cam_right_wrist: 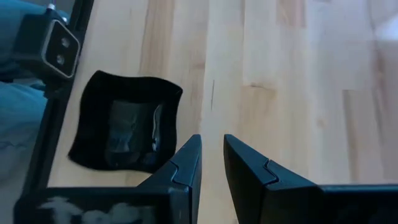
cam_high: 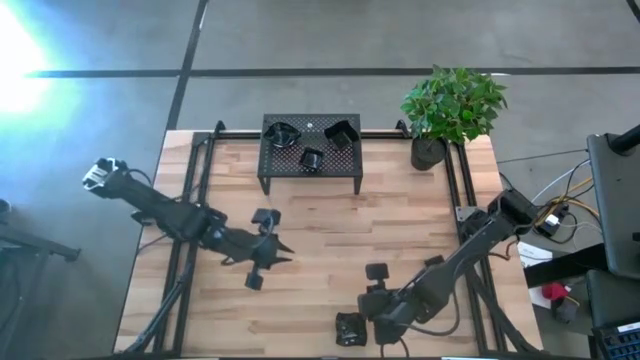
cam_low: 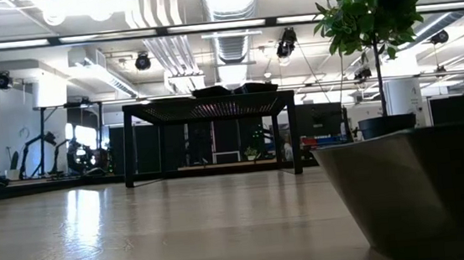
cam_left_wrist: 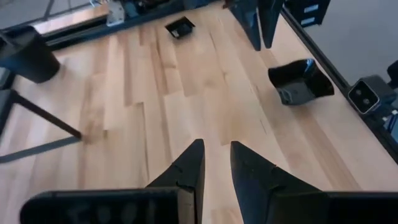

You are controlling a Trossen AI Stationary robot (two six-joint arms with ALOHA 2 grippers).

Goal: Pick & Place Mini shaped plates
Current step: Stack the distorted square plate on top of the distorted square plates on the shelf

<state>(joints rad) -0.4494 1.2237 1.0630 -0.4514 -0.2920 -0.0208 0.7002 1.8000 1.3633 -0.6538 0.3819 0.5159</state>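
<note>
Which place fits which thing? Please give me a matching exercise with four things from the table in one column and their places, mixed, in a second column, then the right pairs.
Things:
1. plant pot
2. black rack
3. square mini plate
4. left gripper

Places:
A. at the table's near edge, beside the right gripper
B. at the far right corner
C. over the table's middle left, holding nothing
D. at the far edge, carrying three mini plates

Pairs: 1-B, 2-D, 3-A, 4-C
</note>
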